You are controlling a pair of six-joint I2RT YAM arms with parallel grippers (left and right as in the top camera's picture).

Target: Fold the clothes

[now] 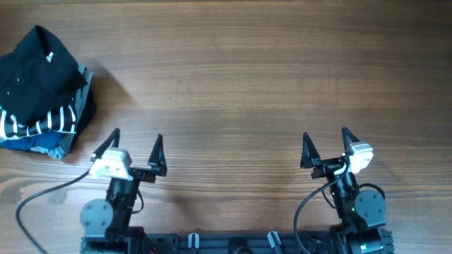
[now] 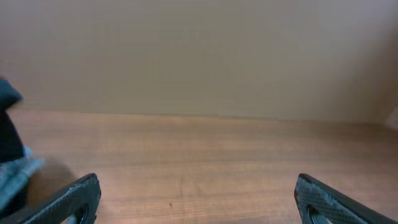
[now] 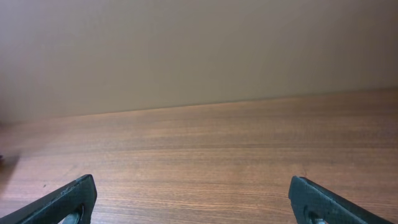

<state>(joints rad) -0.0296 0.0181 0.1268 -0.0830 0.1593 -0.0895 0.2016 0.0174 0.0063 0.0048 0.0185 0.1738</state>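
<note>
A black T-shirt (image 1: 37, 67) lies folded on top of a pile at the far left of the wooden table (image 1: 233, 85), a small white tag showing on it. Its dark edge shows at the left border of the left wrist view (image 2: 7, 124). My left gripper (image 1: 136, 140) is open and empty near the table's front edge, to the right of and below the pile. My right gripper (image 1: 326, 137) is open and empty at the front right, far from the shirt. In both wrist views the fingers (image 2: 196, 196) (image 3: 193, 196) are spread wide over bare wood.
Under the black shirt lie a white garment with black stripes (image 1: 39, 123) and a blue folded garment (image 1: 42, 143). A plain beige wall (image 3: 199, 50) stands behind the table. A cable (image 1: 42, 194) runs from the left gripper.
</note>
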